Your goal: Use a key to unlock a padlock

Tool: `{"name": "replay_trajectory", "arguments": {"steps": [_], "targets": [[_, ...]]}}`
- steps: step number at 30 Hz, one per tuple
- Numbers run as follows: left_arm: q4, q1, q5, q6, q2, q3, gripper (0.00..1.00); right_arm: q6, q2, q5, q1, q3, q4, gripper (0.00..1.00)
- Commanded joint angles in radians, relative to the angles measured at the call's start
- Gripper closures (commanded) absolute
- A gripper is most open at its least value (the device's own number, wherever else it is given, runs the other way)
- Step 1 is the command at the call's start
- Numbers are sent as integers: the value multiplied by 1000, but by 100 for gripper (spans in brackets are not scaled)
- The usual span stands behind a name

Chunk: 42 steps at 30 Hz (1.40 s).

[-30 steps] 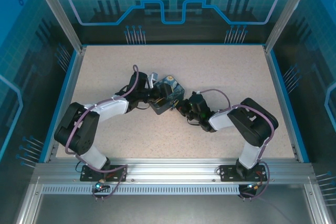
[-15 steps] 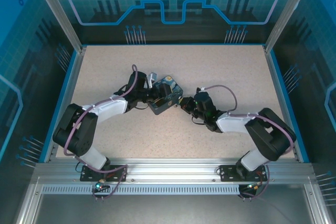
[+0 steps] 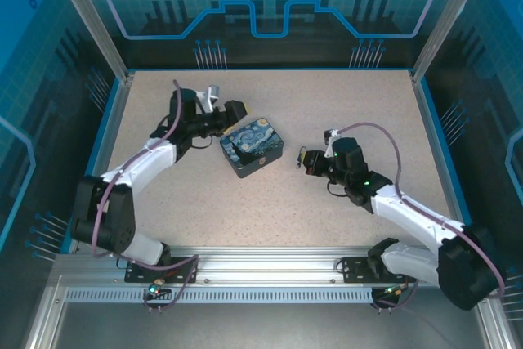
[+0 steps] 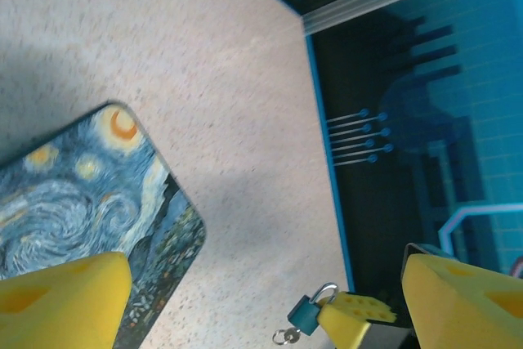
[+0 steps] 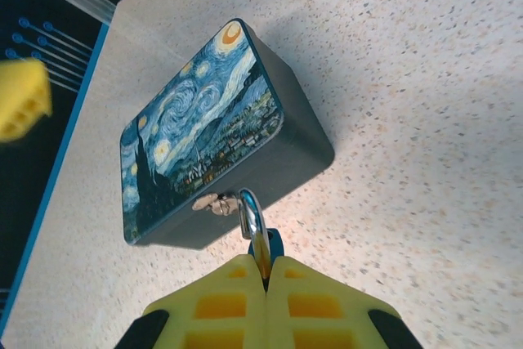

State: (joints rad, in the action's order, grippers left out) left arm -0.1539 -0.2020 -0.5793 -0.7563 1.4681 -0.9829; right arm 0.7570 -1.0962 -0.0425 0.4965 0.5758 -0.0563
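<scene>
Right tool is clamping the padlock near the box, mid-tabletop; left tool is hovering with fingers apart.

left end effector spread wide; right end effector pinched tightly shut.

You're looking into a robot lab cell.
Your speckled tabletop sits boxed in by blue printed panels and an aluminium frame.
</scene>
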Motion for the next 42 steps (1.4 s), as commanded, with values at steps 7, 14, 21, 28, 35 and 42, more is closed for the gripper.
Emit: {"name": "replay_trajectory", "arguments": {"steps": [7,14,21,28,35,42], "targets": [[34,143,11,119,-359,175,7,-179,66,-324,-87,69,325,97],[36,168,109,119,-587,336,1,-107,-38,-445,-86,43,230,96],[81,177,169,114,-658,389,1,-52,-217,-512,-42,65,111,95],[88,184,178,106,-657,395,1,-23,-404,-535,-1,116,23,95],[91,187,182,110,-652,395,1,-42,-514,-535,1,148,47,94],[98,187,186,123,-647,395,1,-68,-572,-521,-3,161,90,93]]}}
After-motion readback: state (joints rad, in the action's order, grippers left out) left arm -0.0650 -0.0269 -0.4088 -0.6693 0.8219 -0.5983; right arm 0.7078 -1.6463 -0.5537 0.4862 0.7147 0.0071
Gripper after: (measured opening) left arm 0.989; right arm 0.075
